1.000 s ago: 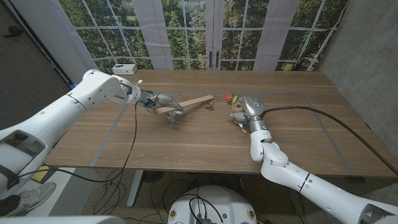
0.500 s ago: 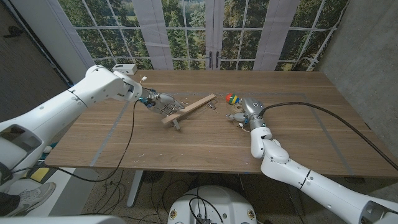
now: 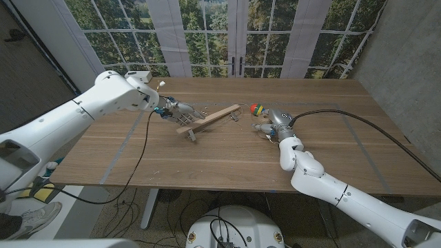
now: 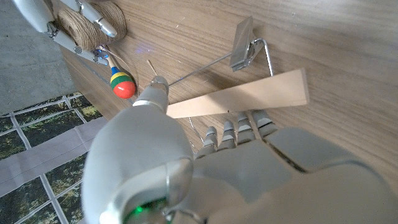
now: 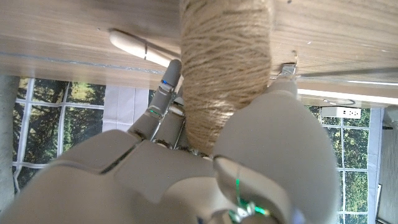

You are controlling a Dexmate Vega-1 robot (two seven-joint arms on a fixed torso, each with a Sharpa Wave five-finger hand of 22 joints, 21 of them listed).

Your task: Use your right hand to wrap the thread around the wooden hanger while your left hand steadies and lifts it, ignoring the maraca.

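Right now the left hand (image 3: 178, 109) is letting go of one end of the hanger (image 3: 209, 118), fingers (image 4: 239, 132) open over the wooden bar, which slants up off the counter (image 3: 207, 155) with its far end toward the maraca (image 3: 256, 109). A metal clip (image 4: 243, 43) hangs from the hanger's wire. Over on the other side the right hand (image 3: 270, 125) is closed round the thread (image 5: 225, 68), a fat spool of twine, just beside the maraca and apart from the hanger

Glossy white arm shells, pale grey hands with metallic fingers (image 4: 238, 132), black cables, green wrist lights.
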